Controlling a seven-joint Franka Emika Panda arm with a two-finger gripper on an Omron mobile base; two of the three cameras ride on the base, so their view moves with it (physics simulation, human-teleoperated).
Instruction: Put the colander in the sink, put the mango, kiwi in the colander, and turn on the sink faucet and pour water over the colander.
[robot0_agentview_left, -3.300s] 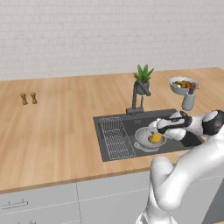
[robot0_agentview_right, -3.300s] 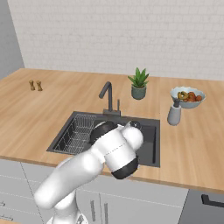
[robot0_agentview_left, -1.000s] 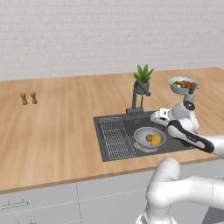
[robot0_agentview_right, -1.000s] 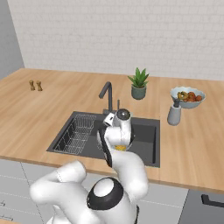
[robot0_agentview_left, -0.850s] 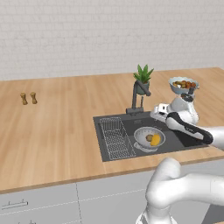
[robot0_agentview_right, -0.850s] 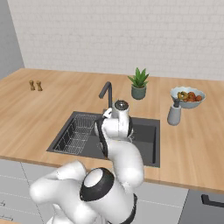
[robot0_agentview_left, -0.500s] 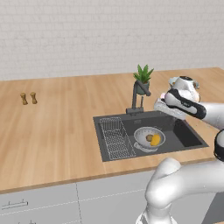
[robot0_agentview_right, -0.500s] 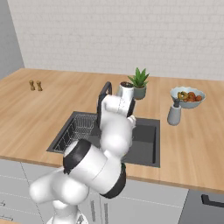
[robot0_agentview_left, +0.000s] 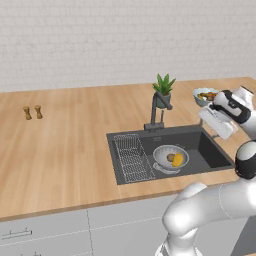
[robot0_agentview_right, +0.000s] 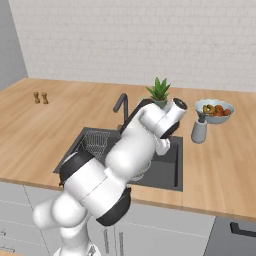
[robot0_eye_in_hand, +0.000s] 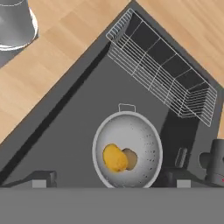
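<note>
From the left base view, a pale wooden counter (robot0_agentview_left: 75, 145) ran under a white brick wall (robot0_agentview_left: 100, 40), with grey cabinet fronts below. The dark sink (robot0_agentview_left: 210, 152) was let into it, holding a wire rack (robot0_agentview_left: 131, 157) and the perforated metal colander (robot0_agentview_left: 170, 158), with the mango (robot0_agentview_left: 177, 160) and the kiwi (robot0_agentview_left: 170, 158) touching inside it. The sink faucet (robot0_agentview_left: 159, 107) stood behind the basin, before a potted plant (robot0_agentview_left: 163, 89). The gripper (robot0_agentview_left: 216, 122) hung over the sink's right end, its fingers hard to make out.

In the right base view, the arm's white bulk hid most of the basin; a bowl of colourful food (robot0_agentview_right: 214, 110) and a grey dispenser (robot0_agentview_right: 199, 131) stood clear.

The hand view looked straight down: the jaws stood wide apart, holding nothing, above the colander's speckled round bowl, yellow and brown fruit together.
</note>
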